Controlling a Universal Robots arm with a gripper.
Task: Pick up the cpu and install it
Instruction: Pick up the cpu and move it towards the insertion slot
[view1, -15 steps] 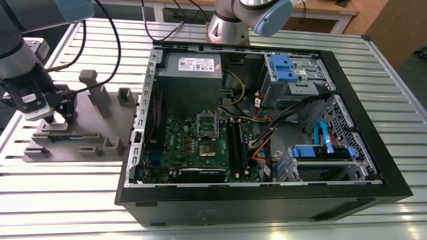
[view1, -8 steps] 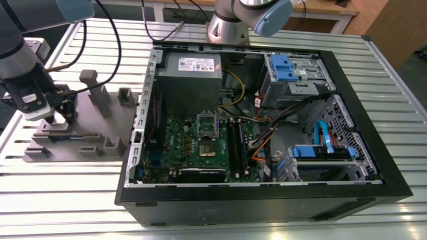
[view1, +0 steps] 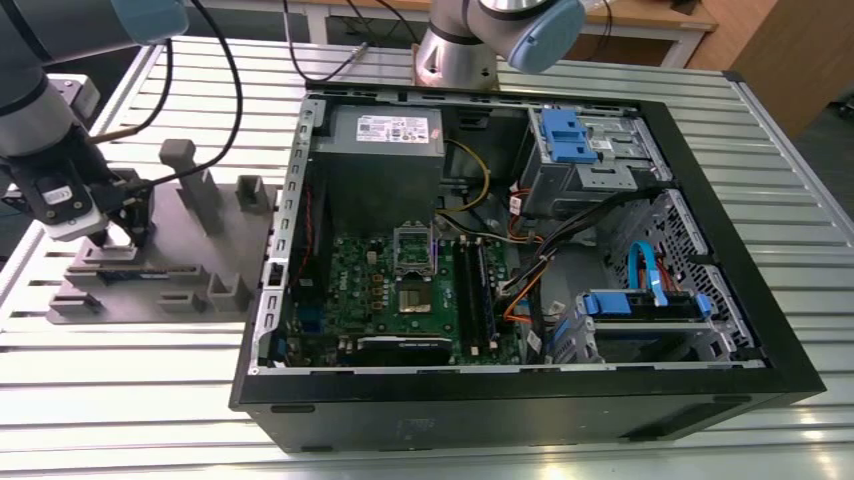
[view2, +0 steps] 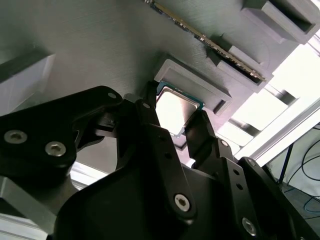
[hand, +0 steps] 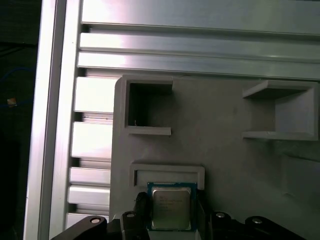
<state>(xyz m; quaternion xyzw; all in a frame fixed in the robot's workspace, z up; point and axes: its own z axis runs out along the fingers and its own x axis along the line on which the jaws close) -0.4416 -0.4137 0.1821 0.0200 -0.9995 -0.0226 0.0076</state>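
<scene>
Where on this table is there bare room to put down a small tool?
The table slats are bare between the grey fixture and the near edge, and in a strip on the exterior view's right of the computer case. It is crowded on the fixture, where the claw is at the cpu, and inside the case.
</scene>
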